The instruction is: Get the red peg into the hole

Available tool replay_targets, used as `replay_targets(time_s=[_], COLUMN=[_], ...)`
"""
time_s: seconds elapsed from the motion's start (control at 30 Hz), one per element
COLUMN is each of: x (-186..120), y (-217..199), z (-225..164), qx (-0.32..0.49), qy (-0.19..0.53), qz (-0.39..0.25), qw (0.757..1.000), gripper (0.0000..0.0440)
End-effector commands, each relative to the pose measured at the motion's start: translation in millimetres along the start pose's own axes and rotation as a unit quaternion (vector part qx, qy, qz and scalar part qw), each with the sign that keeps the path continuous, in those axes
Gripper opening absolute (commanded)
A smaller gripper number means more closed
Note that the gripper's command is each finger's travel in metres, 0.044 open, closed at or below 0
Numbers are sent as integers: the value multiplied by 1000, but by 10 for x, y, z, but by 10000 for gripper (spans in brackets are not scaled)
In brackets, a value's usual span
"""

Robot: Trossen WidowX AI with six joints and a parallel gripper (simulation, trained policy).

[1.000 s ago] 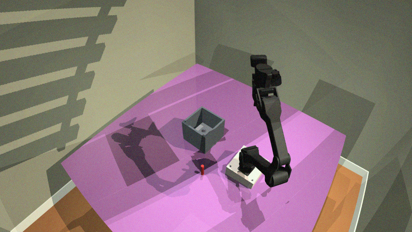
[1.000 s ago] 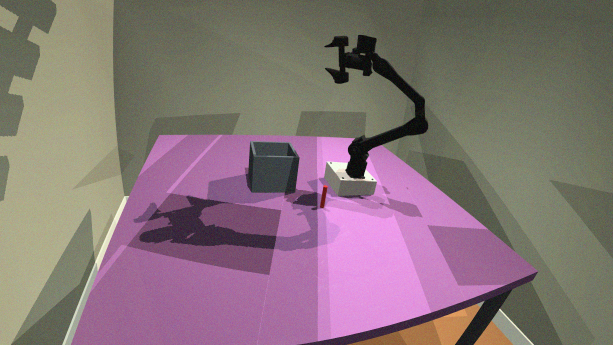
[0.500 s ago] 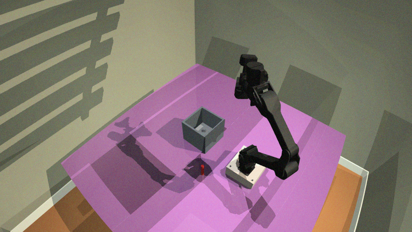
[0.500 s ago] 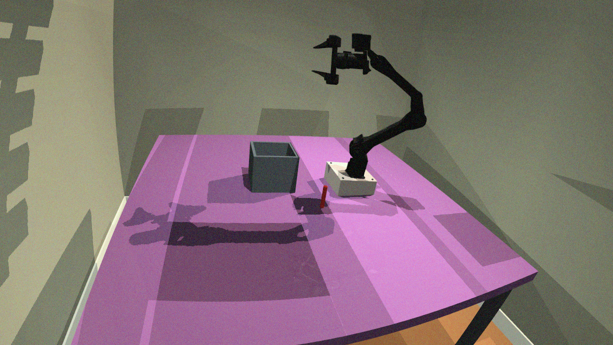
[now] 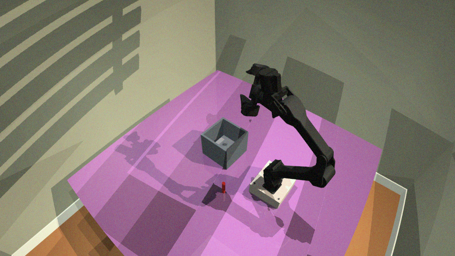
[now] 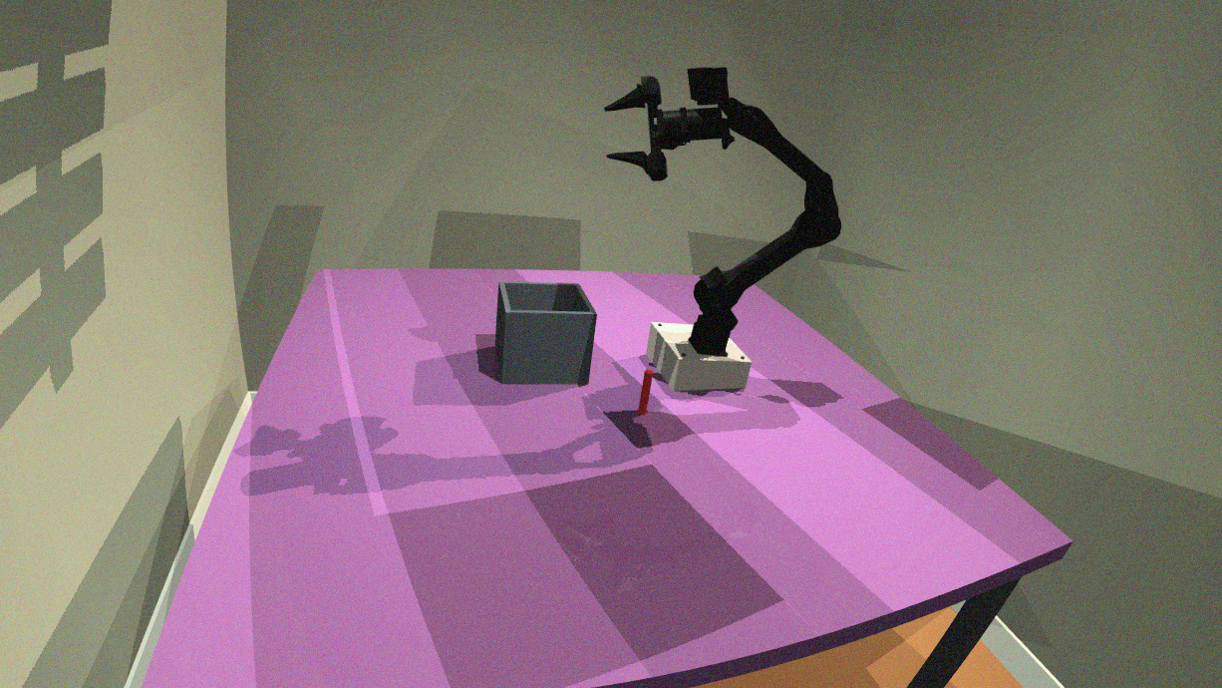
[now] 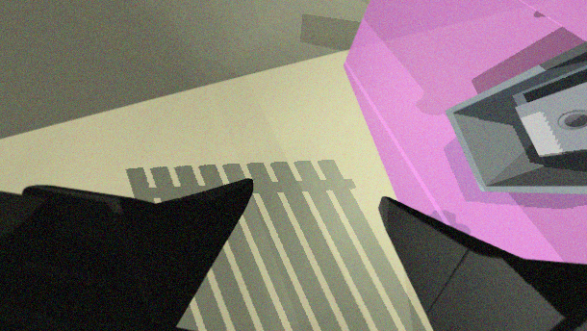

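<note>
The gray box [image 5: 213,153] [image 6: 547,350] [image 7: 492,144] sits open side up on the pink table [image 5: 178,229] [image 6: 325,563] [image 7: 385,63]. The red peg [image 5: 223,187] [image 6: 645,393] stands on end on the tabletop outside the box, apart from it — toward the viewer and to the right of the box in the exterior view. Inside the box, the bottom plate [image 5: 229,140] [image 7: 539,132] shows its round hole [image 5: 224,144] [image 7: 574,120], with no peg in it.

The gripper [image 5: 244,83] [image 6: 606,132] [image 7: 315,193] is high above the level of the box, off to its upper right in the exterior view, and points roughly sideways rather than down at it. Its fingers are spread wide apart with nothing between them (the wrist view shows only striped shadow and pale wall [image 7: 289,125] through the gap). In that same view the box lies at the right edge, partly cut off.

The black arm [image 5: 307,131] [image 6: 786,156] rises from a white base [image 5: 263,199] [image 6: 710,377], which rests to the right of the box in the exterior view — near the peg, but not touching it.

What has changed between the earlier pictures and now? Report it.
The black two-fingered gripper has swung toward the grey square open box's side and rolled; it is open and empty. The upright red cylindrical peg and the box stayed put.
</note>
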State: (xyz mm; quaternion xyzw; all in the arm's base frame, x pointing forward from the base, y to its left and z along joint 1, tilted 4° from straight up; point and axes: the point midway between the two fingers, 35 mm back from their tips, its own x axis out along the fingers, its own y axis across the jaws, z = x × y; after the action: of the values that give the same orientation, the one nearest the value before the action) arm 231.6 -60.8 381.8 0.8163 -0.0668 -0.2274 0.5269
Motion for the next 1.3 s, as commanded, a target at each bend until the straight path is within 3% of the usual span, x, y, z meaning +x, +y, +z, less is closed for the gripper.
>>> replay_targets(time_s=[0.0,0.63,1.27], x=[26,-17,-251], y=[-138,-988,-2010], z=[-146,-791,-1051], qx=[22,66,-45], qy=[27,117,133], qz=[-34,-227,-412], qw=[999,965,900], gripper=[439,432,440])
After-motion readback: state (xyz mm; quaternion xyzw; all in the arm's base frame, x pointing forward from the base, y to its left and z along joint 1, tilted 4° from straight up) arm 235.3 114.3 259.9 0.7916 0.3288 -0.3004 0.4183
